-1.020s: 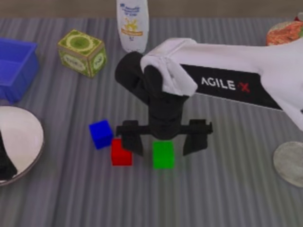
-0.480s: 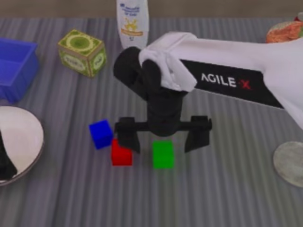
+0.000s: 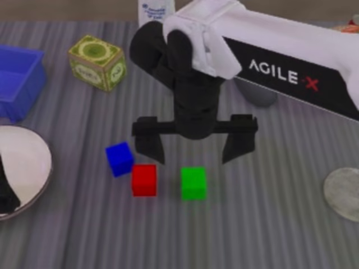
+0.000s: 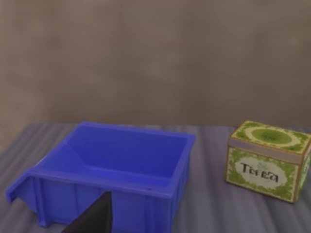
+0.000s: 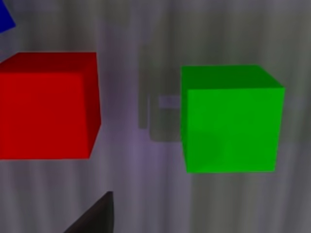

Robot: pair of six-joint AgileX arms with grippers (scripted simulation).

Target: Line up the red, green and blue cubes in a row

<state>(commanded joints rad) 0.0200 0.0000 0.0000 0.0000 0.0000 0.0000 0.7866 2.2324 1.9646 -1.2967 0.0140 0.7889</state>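
Blue cube (image 3: 119, 158), red cube (image 3: 144, 180), green cube (image 3: 193, 183) left to right on counter (image 3: 269, 235); blue touching red, green apart.

The right arm (image 3: 291, 61) carried "AGILE X" in white letters, with a red X, on its black side panel. Left of it, the yellow-green printed box (image 4: 268, 160) showed a label, seemingly "Tea". Beside the arm, the white bottle (image 3: 155, 8) had print too small to read.

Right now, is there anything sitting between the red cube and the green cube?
Nothing: the stretch between the red cube and the green cube is bare table with a faint shadow, as the right wrist view and top view show.
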